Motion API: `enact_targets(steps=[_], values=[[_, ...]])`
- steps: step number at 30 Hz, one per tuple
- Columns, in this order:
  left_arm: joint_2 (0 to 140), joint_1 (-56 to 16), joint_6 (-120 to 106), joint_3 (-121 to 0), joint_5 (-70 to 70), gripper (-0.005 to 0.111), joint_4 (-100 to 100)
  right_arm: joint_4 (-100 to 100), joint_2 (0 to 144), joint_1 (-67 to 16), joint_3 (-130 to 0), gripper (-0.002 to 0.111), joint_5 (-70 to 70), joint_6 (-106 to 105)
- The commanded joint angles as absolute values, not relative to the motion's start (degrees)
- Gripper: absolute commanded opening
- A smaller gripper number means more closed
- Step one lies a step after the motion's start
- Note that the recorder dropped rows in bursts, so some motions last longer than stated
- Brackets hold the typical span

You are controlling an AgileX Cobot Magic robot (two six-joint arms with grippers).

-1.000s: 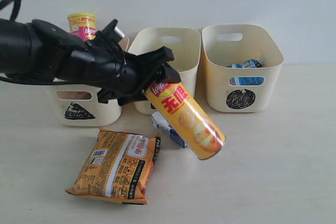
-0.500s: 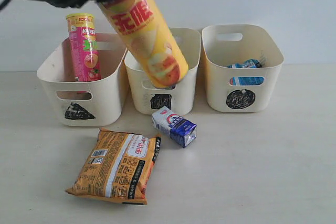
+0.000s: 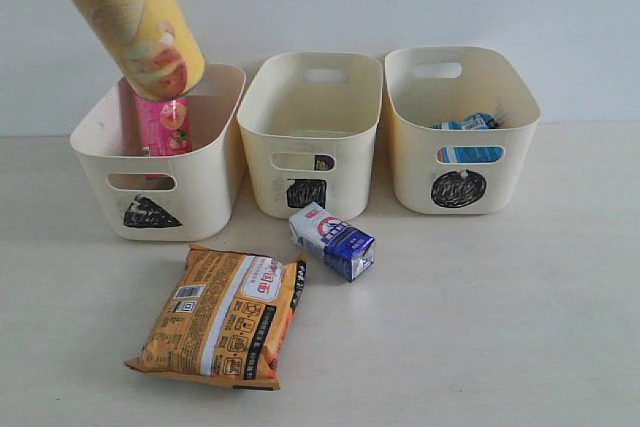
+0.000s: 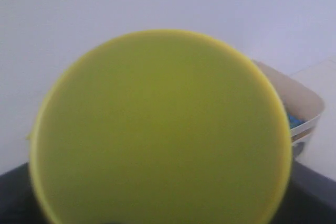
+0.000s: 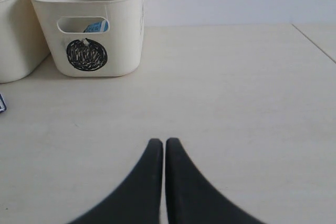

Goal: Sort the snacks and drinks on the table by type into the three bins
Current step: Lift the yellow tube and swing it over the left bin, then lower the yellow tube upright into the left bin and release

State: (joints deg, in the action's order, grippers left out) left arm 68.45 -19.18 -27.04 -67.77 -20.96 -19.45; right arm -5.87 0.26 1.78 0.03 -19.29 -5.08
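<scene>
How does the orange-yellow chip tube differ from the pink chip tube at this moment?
The tall orange-yellow chip tube hangs tilted in the air above the cream plastic bin marked with a triangle; the pink chip tube sits inside that bin. The orange-yellow tube shows most of its length; the pink tube is largely hidden behind it. Both are round snack tubes.

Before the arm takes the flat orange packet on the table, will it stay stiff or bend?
The orange packet probably bends: it looks like a thin film pouch with crimped ends. It seems light for its size, puffed rather than dense. Lying flat on the table, it should slide, not roll; the glossy film may slip.
</scene>
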Motion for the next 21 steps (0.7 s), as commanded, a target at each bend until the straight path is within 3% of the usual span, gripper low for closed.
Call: enact_targets(steps=[1, 16, 19, 21], values=[[72.7, -15.1, -26.4, -68.0, -17.2, 0.005, -18.1, -5.7, 0.0, 2.1, 0.0, 0.000, -19.0, -5.0], [89.6, -14.9, -28.5, -68.0, -3.3, 0.005, -18.0, -5.7, 0.0, 2.1, 0.0, 0.000, -19.0, -5.0], [92.8, -14.9, -28.5, -68.0, -3.1, 0.013, -18.0, -5.7, 0.0, 2.1, 0.0, 0.000, -19.0, -5.0], [94.7, -14.9, -28.5, -68.0, -3.1, 0.025, -18.1, -5.7, 0.0, 2.1, 0.0, 0.000, -19.0, -5.0]])
